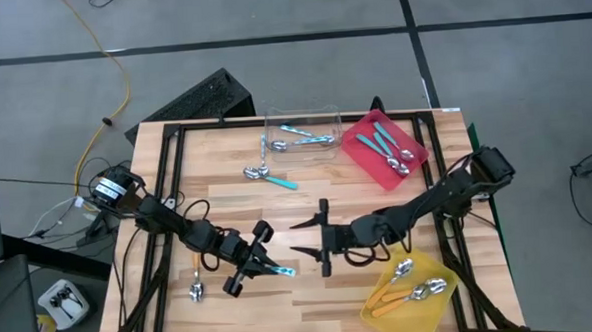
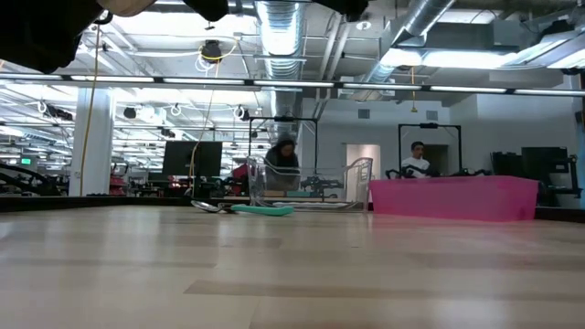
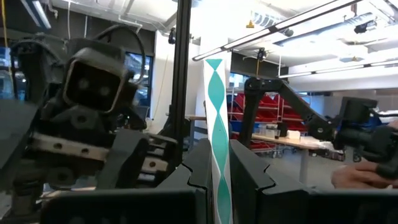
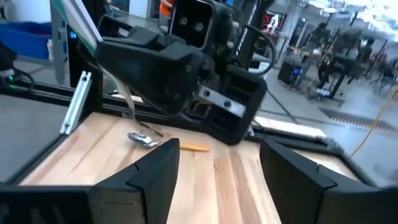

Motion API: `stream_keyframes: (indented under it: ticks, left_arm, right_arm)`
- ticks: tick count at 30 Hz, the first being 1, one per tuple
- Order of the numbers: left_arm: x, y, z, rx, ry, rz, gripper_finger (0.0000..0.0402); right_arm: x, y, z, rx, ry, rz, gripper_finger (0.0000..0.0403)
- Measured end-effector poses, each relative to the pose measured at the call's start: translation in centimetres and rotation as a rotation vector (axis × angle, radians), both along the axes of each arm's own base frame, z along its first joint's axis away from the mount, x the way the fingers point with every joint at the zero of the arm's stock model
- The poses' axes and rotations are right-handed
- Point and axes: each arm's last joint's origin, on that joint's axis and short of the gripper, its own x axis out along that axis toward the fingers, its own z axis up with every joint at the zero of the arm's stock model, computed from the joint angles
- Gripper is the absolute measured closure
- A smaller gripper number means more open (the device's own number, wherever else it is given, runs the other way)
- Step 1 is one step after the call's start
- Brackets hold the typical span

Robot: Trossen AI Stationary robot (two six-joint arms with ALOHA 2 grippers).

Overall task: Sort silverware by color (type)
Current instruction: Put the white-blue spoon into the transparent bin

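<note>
Wooden slats make up the table [image 1: 311, 285], framed by dark rails. Three trays sit on it: a red tray [image 1: 361, 155] at the far right with about three teal-handled spoons [image 1: 390, 150], a clear tray [image 1: 302, 121] at the far middle with two light blue spoons [image 1: 300, 136], and a yellow tray [image 1: 382, 307] at the near right with three orange-handled spoons [image 1: 410, 289].

Two arms reach toward the table's middle. The left gripper [image 1: 270, 267] has its fingers pressed together on a teal spoon [image 1: 281, 271], held off the wood; in the left wrist view the teal handle stands up between the two dark fingers [image 3: 249, 180]. The right gripper [image 1: 309, 235] faces it from just beside, fingers spread wide with nothing between them.

Loose on the wood: two spoons [image 1: 266, 175] in front of the clear tray, one with a teal handle, and one orange-handled spoon [image 1: 196, 285] near the left arm, partly under it.

Beyond the table, two people [image 2: 416, 163] show in the low view.
</note>
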Motion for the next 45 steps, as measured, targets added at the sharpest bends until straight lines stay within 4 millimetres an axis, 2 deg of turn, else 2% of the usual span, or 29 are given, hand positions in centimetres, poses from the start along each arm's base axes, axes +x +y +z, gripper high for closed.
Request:
stream_keyframes:
  ticks: [9,16,23,28,35,39,45]
  left_arm:
    - [0.1,0.0,-0.2,-0.006,0.030,-0.002,0.0385]
    - [0.3,0.1,-0.5,-0.035,0.080,-0.008,0.0385]
    - [1.0,1.3,-1.2,-0.136,0.201,0.020,0.0385]
    - [1.3,1.7,-1.9,-0.169,0.292,-0.004,0.0385]
    - [1.3,1.8,-2.1,-0.168,0.322,-0.008,0.0385]
    - [1.4,2.0,-2.2,-0.186,0.335,-0.034,0.0385]
    - [1.5,2.3,-2.2,-0.191,0.339,-0.039,0.0385]
  right_arm:
    - [1.9,0.9,0.7,-0.113,-0.019,0.008,0.0154]
    - [1.4,2.2,0.7,-0.175,-0.010,0.047,0.0154]
    - [0.6,3.7,0.3,-0.239,0.031,0.099,0.0154]
    - [0.4,4.1,0.1,-0.252,0.055,0.094,0.0154]
    - [0.3,4.1,0.1,-0.258,0.057,0.095,0.0154]
    - [0.3,4.1,-0.2,-0.269,0.081,0.097,0.0167]
    - [0.3,4.1,-0.5,-0.256,0.108,0.098,0.0216]
